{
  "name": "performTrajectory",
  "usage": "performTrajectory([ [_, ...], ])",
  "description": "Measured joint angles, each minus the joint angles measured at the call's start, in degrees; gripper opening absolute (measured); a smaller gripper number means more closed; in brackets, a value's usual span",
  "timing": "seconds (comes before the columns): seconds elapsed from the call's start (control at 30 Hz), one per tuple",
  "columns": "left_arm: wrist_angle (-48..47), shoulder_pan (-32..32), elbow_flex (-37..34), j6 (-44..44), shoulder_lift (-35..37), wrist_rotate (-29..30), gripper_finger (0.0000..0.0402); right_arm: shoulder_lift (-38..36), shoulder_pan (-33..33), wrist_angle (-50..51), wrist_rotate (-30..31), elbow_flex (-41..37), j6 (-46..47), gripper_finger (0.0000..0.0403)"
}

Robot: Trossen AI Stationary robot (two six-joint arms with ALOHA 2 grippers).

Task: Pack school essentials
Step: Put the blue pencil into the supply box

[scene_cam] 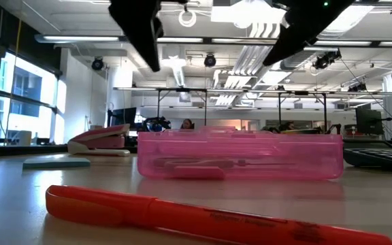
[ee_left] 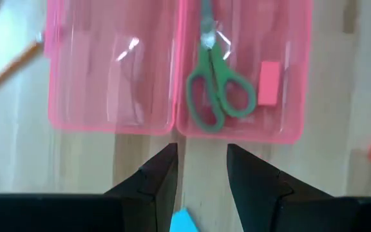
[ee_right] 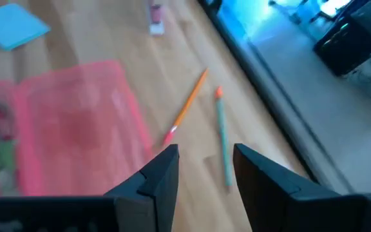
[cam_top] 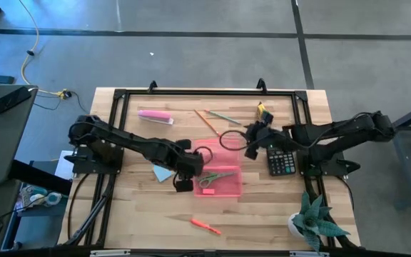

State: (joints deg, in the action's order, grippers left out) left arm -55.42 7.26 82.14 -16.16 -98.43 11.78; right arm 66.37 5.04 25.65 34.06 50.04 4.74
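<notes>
An open pink case (cam_top: 223, 187) lies flat at the table's middle. Green-handled scissors (ee_left: 214, 84) and a small red piece (ee_left: 269, 84) lie in its near half. My left gripper (cam_top: 185, 175) is open just left of the case, above a light-blue note pad (cam_top: 164, 173). My right gripper (cam_top: 251, 145) is open by the case's far right corner. Two thin pencils (ee_right: 185, 109) lie on the wood beyond its fingers. An orange-red pen (cam_top: 205, 226) lies near the front edge. A small yellow-green box (cam_top: 262, 111) lies at the far right.
A pink stapler lies at the far left. A black calculator (cam_top: 282, 162) lies right of the case, under the right arm. A potted plant (cam_top: 316, 221) stands at the near right corner. A black frame (cam_top: 191, 93) runs around the table.
</notes>
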Motion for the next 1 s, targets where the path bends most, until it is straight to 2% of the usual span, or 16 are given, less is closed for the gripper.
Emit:
performTrajectory([
  [0.1, 3.1, -2.2, -5.1, -0.2, 2.6, -1.0, 0.0121, 0.0, -3.8, -1.9, -1.6, 0.4, -4.4, 0.0139],
  [0.3, 9.8, -8.8, -14.6, 0.7, 8.0, -1.3, 0.0122, 0.0, -12.8, -4.5, -10.0, 2.2, -9.2, 0.0139],
  [0.53, 21.1, -17.9, -22.9, 7.3, 11.4, -5.5, 0.0122, 0.4, -23.1, -7.1, -17.9, 4.3, -13.9, 0.0139],
  [0.63, 30.2, -22.6, -25.5, 10.2, 11.4, -9.0, 0.0122, 1.6, -27.1, -6.8, -19.7, 6.1, -14.7, 0.0139],
  [0.73, 33.5, -26.7, -26.9, 12.6, 11.3, -12.6, 0.0122, 3.6, -30.7, -6.8, -21.0, 8.7, -16.5, 0.0139],
  [1.0, 39.6, -35.2, -28.9, 17.0, 11.4, -15.3, 0.0122, 12.9, -37.3, -5.4, -26.1, 17.5, -19.4, 0.0139],
])
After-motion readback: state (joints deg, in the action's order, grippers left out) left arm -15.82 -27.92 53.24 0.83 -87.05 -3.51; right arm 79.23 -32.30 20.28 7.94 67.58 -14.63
